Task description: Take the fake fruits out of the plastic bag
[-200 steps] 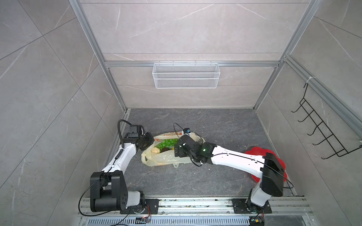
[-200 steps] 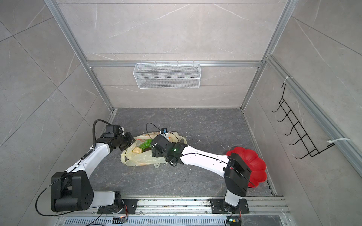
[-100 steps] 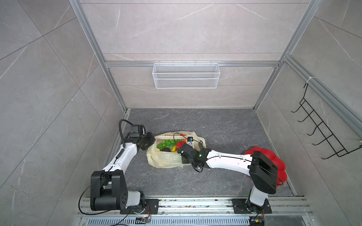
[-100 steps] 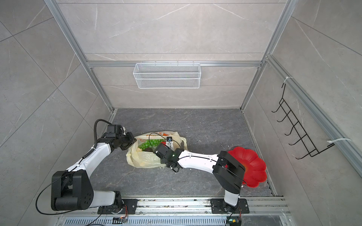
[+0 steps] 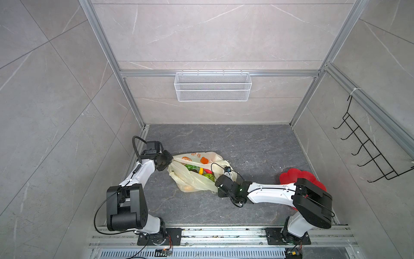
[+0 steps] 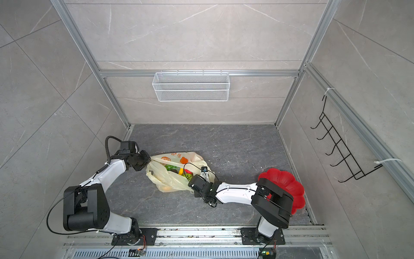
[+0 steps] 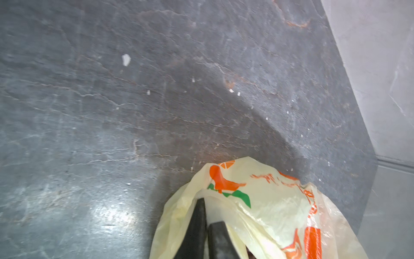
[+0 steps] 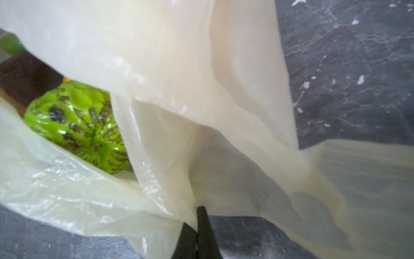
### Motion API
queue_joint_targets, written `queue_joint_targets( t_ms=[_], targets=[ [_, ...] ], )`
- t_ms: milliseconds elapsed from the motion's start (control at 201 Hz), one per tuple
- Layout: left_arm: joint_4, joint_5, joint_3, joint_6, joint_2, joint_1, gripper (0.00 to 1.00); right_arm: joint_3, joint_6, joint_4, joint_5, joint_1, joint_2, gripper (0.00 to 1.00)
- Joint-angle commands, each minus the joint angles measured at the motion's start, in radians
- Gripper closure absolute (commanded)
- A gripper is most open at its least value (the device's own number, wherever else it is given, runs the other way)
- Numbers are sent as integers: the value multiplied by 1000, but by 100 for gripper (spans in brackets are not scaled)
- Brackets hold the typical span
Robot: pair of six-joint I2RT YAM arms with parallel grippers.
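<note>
Right fingers [image 8: 205, 226] clamping the rim of the plastic bag [image 5: 192, 182], having just left its mouth.
A second back they were spread inside it; now they are drawing the near lip toward the worktop's [image 5: 257, 145] front edge, widening the opening; the fake fruits [image 5: 198, 171] are all staying inside, near the left edge; the left fingers [image 7: 197, 226] are seemingly pinching a handle; only the right wrist view is showing the right fingers' clamp and a green bumpy ball [image 8: 76, 125] close up.
</note>
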Motion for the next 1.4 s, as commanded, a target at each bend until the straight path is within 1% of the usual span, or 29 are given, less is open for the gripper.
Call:
queue_joint_targets(
  t_ms=[0, 60, 124, 179, 194, 209, 339, 398, 443, 503, 572, 662, 856, 911, 991, 1011, 1060, 1115, 1165, 1284, 1394],
  targets=[
    [-95, -56, 20, 32, -99, -46, 57, -2, -34, 50, -22, 9, 15, 100],
    [-150, -77, 17, 44, -183, -72, 45, 17, -66, 57, -21, 25, 10, 100],
    [-213, -97, 25, 51, -272, -84, 38, 40, -102, 59, -16, 47, 8, 100],
    [-284, -148, 43, 60, -339, -101, 33, 61, -120, 60, -8, 66, 12, 100],
    [-303, -168, 47, 61, -356, -108, 28, 67, -123, 61, -6, 71, 13, 100],
    [-323, -183, 52, 64, -373, -115, 25, 72, -129, 61, -5, 74, 15, 100],
    [-462, -296, 68, 55, -484, -183, 23, 111, -147, 48, 16, 103, 44, 100],
    [-493, -334, 74, 42, -505, -242, 23, 114, -149, 52, 21, 112, 49, 100],
    [-510, -378, 84, 30, -491, -311, 22, 112, -149, 59, 24, 117, 52, 100],
    [-525, -437, 100, 13, -434, -406, 22, 108, -155, 75, 20, 125, 54, 100],
    [-517, -457, 105, -10, -353, -469, 21, 116, -166, 82, 18, 136, 60, 100],
    [-479, -476, 91, -25, -279, -502, 21, 126, -175, 78, 23, 150, 65, 100],
    [-463, -534, 85, -14, -134, -505, 18, 127, -184, 88, 31, 172, 63, 100],
    [-456, -542, 78, -17, -115, -505, 21, 129, -184, 87, 32, 173, 66, 100],
    [-440, -556, 52, -19, -109, -504, 29, 125, -174, 88, 33, 173, 62, 100],
    [-434, -556, 44, -20, -110, -503, 32, 122, -172, 88, 34, 170, 58, 100],
    [-416, -548, 20, -22, -115, -496, 44, 115, -173, 90, 32, 166, 45, 100],
    [-394, -528, -15, -27, -128, -488, 50, 105, -175, 88, 28, 154, 25, 100],
    [-373, -516, -47, -40, -150, -482, 60, 93, -174, 90, 25, 144, 6, 99],
    [-290, -496, -165, -78, -266, -471, 82, 59, -170, 90, -21, 91, -39, 85],
    [-212, -471, -264, -95, -403, -470, 91, 43, -195, 77, -34, 62, -91, 71]
  ],
)
